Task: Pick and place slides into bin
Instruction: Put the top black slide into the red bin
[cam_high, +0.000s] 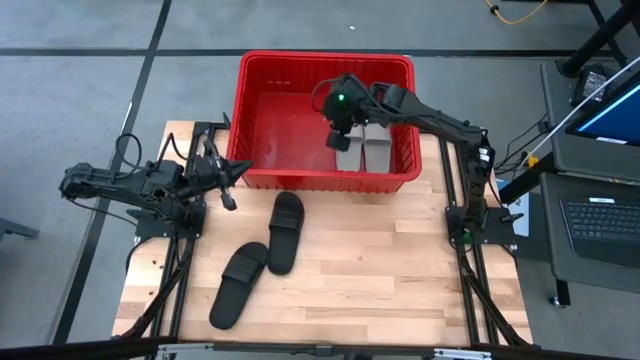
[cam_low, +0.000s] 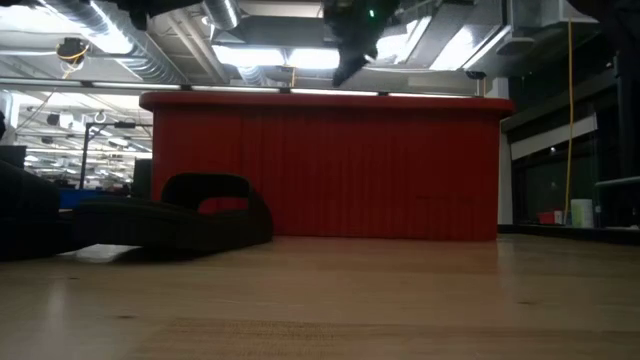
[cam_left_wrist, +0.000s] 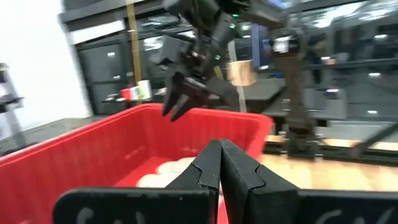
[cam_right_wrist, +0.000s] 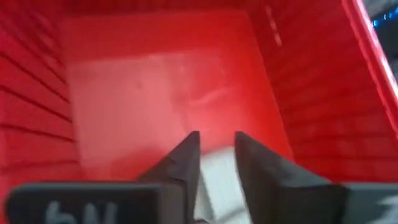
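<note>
Right claw (cam_high: 341, 141) is held above the red bin (cam_high: 262, 70), fingers slightly apart, nothing gripped. Two grey slides (cam_high: 364, 145) are seen inside; two black slides (cam_high: 285, 232) are left on the tabletop (cam_high: 390, 270). Left claw (cam_high: 228, 180) is kept closed beside the bin.

the pale butcher-block wooden surface (cam_high: 380, 250) stands on a grey floor (cam_high: 80, 90) crossed by dark seam lines. on the right side of the high view sits a dark grey desk (cam_high: 590, 150) carrying a black keyboard (cam_high: 600, 217) and a laptop with a lit blue screen (cam_high: 612, 112). a yellow cable (cam_high: 515, 12) loops on the floor at the far edge. in the low view, bright ceiling light panels (cam_low: 270, 55) glow among silver ducts (cam_low: 130, 45), and a dark-framed window (cam_low: 570, 170) stands at the right.
</note>
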